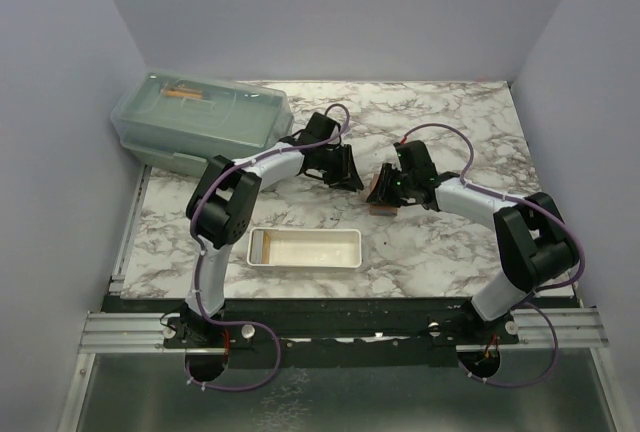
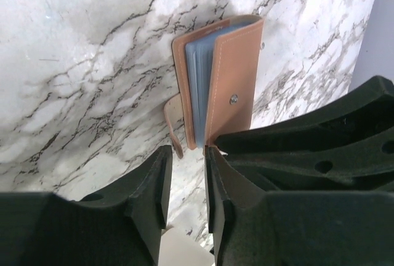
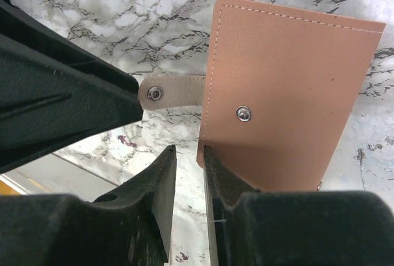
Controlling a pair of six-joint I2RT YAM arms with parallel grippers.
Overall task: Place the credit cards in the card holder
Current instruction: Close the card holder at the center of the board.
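The card holder [image 2: 233, 69] is near the middle of the marble desk [image 2: 92, 63], between the two arms and right under the tip of the right one. In the left wrist view it is seen edge-on and slightly open like a book. Its long axis runs away from the left pincer [image 2: 188, 152], leaning a little to the right, with the folded spine at the far end and the open ends of the covers at the near end. The blue-grey plastic sleeves [image 2: 197, 81] show as a stack between the two tan covers. A closing strap [image 3: 178, 90] with a snap sticks out sideways from the rear cover. The right wrist view faces the broad outer cover, which has a metal stud [image 3: 244, 113] near its middle.

Both pincers are drawn in to a narrow slit with bare desk showing through the gap. The holder's near edge touches the tip of one finger of the left pincer. A lower corner of the cover meets a fingertip of the right pincer [image 3: 188, 152]. I cannot tell whether either pincer actually nips the leather, nor whether the holder rests on the desk.

A long white tray [image 1: 303, 249] lies nearer the arm bases, and a clear lidded box [image 1: 200, 117] sits at the far left
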